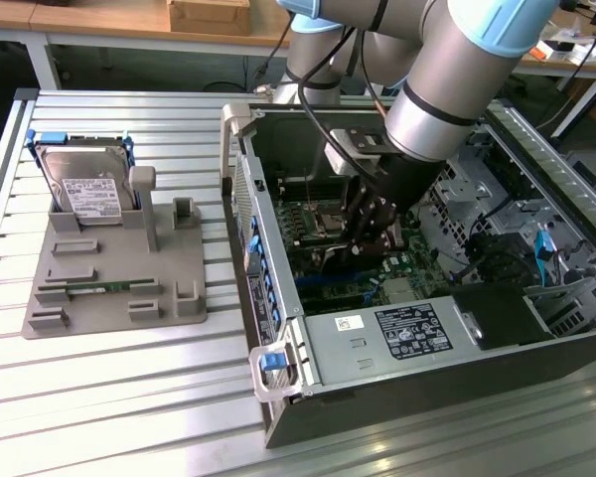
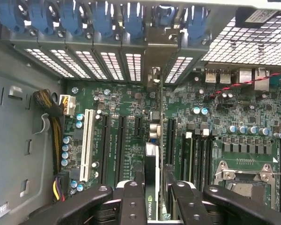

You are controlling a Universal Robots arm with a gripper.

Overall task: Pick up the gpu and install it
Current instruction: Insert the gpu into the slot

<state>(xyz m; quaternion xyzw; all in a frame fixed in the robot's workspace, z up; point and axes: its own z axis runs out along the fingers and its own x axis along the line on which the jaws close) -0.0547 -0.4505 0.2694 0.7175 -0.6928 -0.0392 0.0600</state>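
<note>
The gpu (image 2: 151, 161) is a thin black card seen edge-on, with a green logo on its near end. My gripper (image 2: 153, 180) is shut on it, one black finger (image 2: 133, 197) on each side. The card stands upright over the green motherboard (image 2: 126, 108), in line with the black expansion slots. Its metal bracket (image 2: 154, 77) reaches the row of rear slot covers. In the exterior view my gripper (image 1: 372, 234) is down inside the open computer case (image 1: 397, 338), low over the board, and hides the card.
A white slot (image 2: 87, 145) and a yellow-black cable bundle (image 2: 54, 136) lie beside the card's line; the CPU socket (image 2: 246, 180) lies on the other side. On the exterior view's left, a grey fixture (image 1: 119, 268) holds a hard drive (image 1: 84, 189) and a green memory stick (image 1: 89, 289).
</note>
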